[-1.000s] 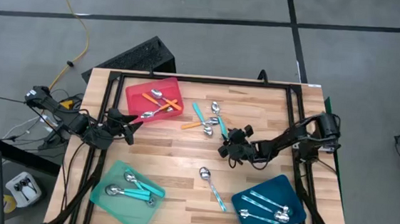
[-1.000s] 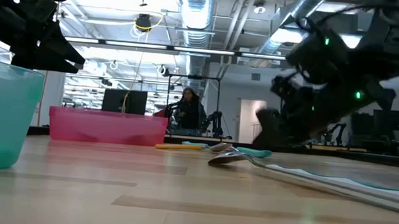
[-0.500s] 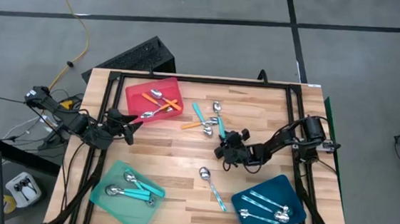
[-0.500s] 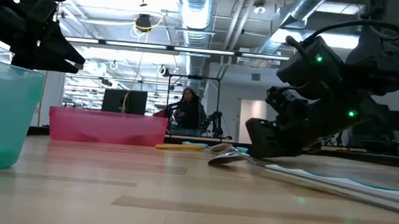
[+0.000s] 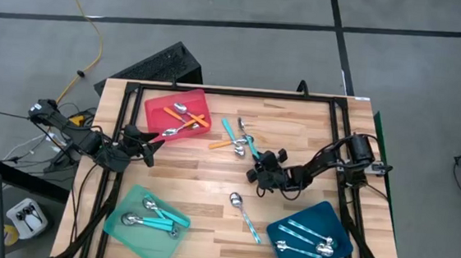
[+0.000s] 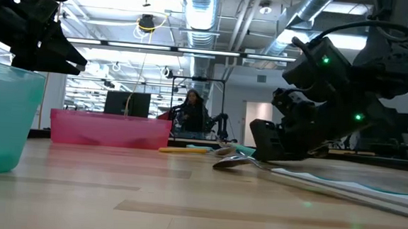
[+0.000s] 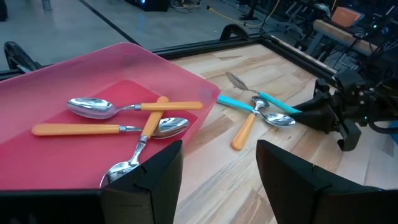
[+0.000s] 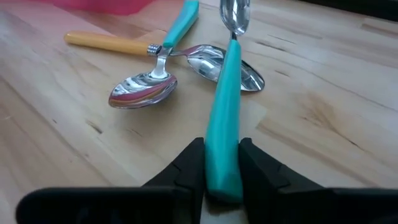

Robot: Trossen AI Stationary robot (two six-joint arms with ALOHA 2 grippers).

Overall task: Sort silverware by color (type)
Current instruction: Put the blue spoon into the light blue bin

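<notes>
Since a second ago the right claw (image 5: 257,171) has come down at the spoon cluster at the middle of the table (image 5: 201,184) and closed on a turquoise-handled spoon (image 5: 251,145), while the left claw (image 5: 157,140) has kept its place, fingers apart, beside the red tray (image 5: 156,105) at upper left. From above, the mint-green tray (image 5: 116,219) at lower left holds turquoise spoons, the dark-blue tray (image 5: 346,237) at lower right holds pale patterned ones, and one pale patterned spoon (image 5: 242,211) lies loose at lower centre. At table height, the right claw (image 6: 262,143) sits low at centre right. Left wrist view: three orange-handled spoons (image 7: 134,106) lie in the red tray (image 7: 205,109). Right wrist view: the turquoise handle (image 8: 222,112) is pinched between the dark fingers (image 8: 186,168), near an orange-handled spoon (image 8: 124,62) on the table.
</notes>
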